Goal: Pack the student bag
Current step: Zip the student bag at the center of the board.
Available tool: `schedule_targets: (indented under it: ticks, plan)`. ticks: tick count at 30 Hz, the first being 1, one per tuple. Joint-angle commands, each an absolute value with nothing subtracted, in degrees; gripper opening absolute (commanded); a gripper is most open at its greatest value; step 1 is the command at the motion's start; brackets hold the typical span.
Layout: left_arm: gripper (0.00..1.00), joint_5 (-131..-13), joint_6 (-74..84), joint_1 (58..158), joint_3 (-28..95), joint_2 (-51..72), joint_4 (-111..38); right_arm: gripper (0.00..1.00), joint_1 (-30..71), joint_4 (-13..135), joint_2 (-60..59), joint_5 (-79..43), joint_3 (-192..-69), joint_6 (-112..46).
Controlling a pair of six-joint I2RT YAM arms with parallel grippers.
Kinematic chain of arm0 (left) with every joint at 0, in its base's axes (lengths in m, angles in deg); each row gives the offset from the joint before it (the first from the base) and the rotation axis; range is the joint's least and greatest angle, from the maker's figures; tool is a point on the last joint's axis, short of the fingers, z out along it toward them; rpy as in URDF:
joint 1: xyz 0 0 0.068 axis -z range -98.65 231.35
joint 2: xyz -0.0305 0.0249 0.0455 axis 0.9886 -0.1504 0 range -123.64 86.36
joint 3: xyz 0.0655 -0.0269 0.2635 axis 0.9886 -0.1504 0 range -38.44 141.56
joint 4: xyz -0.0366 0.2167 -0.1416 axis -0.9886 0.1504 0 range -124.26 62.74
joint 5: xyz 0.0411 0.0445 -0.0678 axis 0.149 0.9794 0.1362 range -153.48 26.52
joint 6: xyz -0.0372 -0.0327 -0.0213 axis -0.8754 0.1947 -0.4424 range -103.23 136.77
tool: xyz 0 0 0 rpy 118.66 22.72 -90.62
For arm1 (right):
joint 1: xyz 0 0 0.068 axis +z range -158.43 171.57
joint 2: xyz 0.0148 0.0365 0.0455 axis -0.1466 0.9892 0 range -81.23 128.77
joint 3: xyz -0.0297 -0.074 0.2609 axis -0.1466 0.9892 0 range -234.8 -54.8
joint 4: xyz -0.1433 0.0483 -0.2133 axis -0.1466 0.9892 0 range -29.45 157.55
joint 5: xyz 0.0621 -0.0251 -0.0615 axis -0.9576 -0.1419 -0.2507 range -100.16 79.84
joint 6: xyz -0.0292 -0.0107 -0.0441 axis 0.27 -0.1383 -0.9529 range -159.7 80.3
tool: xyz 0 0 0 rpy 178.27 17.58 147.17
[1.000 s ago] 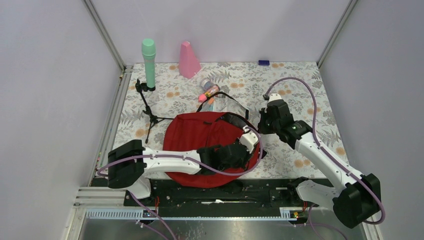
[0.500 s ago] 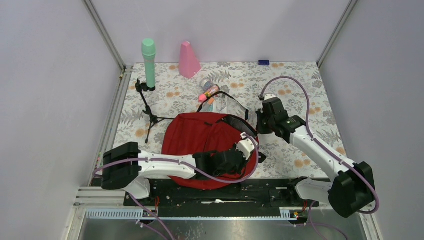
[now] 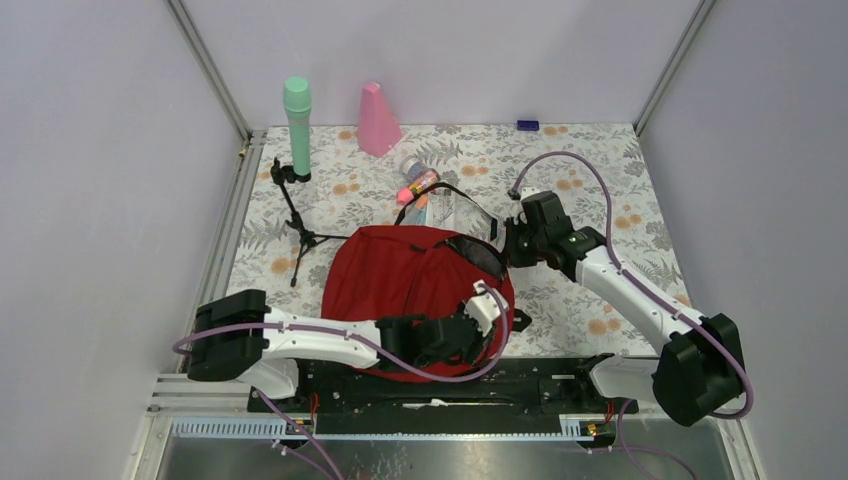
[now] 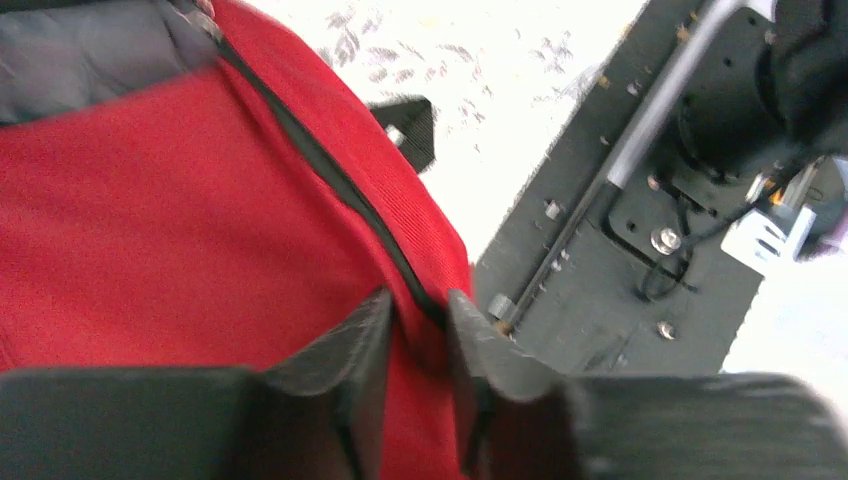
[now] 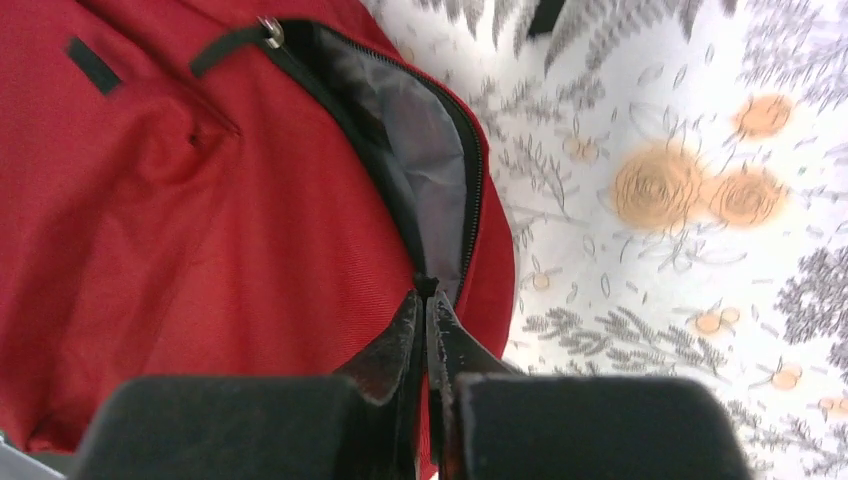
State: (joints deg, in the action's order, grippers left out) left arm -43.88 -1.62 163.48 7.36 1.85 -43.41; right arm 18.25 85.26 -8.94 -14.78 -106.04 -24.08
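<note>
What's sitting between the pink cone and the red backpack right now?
The top view shows a small pink-ended tube lying between the cone and the backpack, beside the bag's black strap loop.

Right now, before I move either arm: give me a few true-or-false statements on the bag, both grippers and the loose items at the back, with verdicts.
1. The student bag is partly unzipped, grey lining showing. True.
2. The right gripper is wide open, clear of the bag. False: it is shut at the end of the bag's opening.
3. The left gripper is at the bag's far edge. False: it is at the near right edge.
4. The green cylinder stands upright at the far left. True.
5. The pink cone lies inside the bag. False: it stands on the table behind it, apart.
</note>
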Motion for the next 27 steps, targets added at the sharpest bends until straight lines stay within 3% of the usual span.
schedule_targets:
  ticks: [1,3,5,11,15,19,27]
  plan:
    - [0.46,-47.64,-7.56,167.59,10.47,4.7,-35.98,0.0,16.96,70.97,-14.15,-15.04,-107.41,-24.5]
    - [0.69,-45.31,-9.84,166.8,13.61,5.03,-34.96,0.0,17.06,70.97,-18.06,-16.56,-105.08,-23.8]
    - [0.79,-44.28,-12.35,165.24,16.82,4.98,-34.36,0.0,17.19,71.15,-22.64,-17.88,-102.82,-23.35]
    - [0.9,-46.79,-20.93,156.01,18.87,5.61,-38.23,0.0,17.33,74.49,-33.51,-20.62,-100.13,-23.35]
    - [0.88,-48.11,-20.68,152.58,21.66,3.2,-40.76,0.0,17.32,75.2,-35.83,-21.73,-99.64,-23.17]
    - [0.71,-45.58,-19.69,151.49,25.17,0.92,-38.4,0.0,17.33,76.04,-37.08,-20.41,-99.74,-23.01]
    - [0.63,-49.95,-19.6,150.61,22.38,0.57,-45.13,0.0,17.32,76.28,-40.79,-20.37,-99.83,-20.2]
